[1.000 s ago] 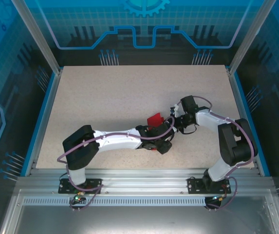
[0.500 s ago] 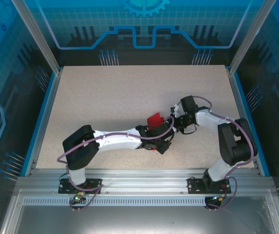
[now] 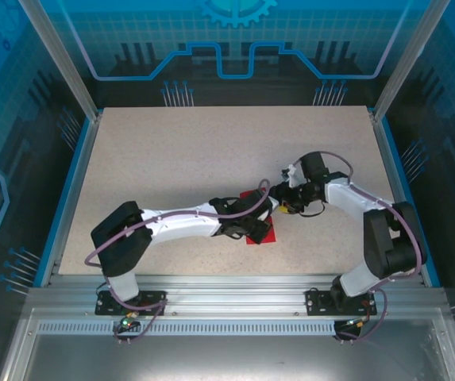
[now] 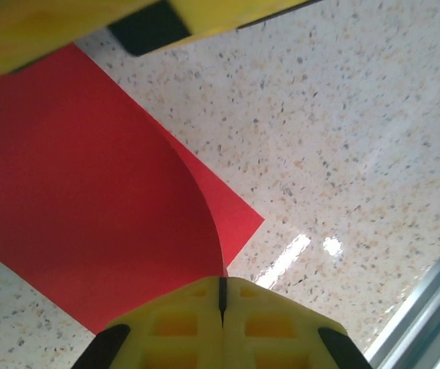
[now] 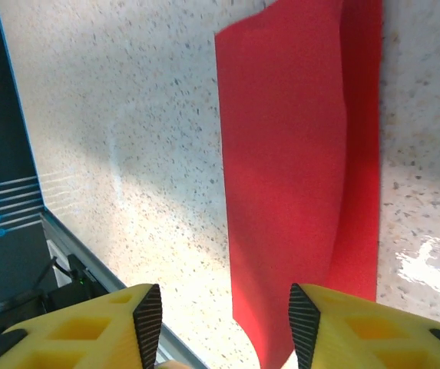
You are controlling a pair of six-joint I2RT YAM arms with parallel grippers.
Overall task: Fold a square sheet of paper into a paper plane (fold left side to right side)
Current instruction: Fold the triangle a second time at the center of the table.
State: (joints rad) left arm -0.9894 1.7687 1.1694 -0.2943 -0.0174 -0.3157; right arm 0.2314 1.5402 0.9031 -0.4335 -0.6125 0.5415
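Observation:
The square sheet of paper (image 3: 262, 233) is bright red and lies on the speckled table, bent over itself with one flap curling upward. In the left wrist view the curled flap of the sheet (image 4: 89, 207) rises into my left gripper (image 4: 221, 290), which is shut on its edge. My left gripper (image 3: 257, 222) sits right over the sheet at mid-table. My right gripper (image 3: 281, 205) hovers just to the right of it, open. In the right wrist view the sheet (image 5: 289, 154) runs down between the spread fingers of my right gripper (image 5: 223, 323), untouched. The paper plane is out of view.
The speckled table (image 3: 179, 159) has blue side rails and glass walls around it. An aluminium rail (image 3: 235, 282) runs along the near edge and shows at the corner of the left wrist view as a rail (image 4: 435, 307). A yellow finger of the right gripper (image 4: 58, 31) is close above the sheet.
My left gripper has shut on the sheet's edge. My right gripper has opened and let the paper go.

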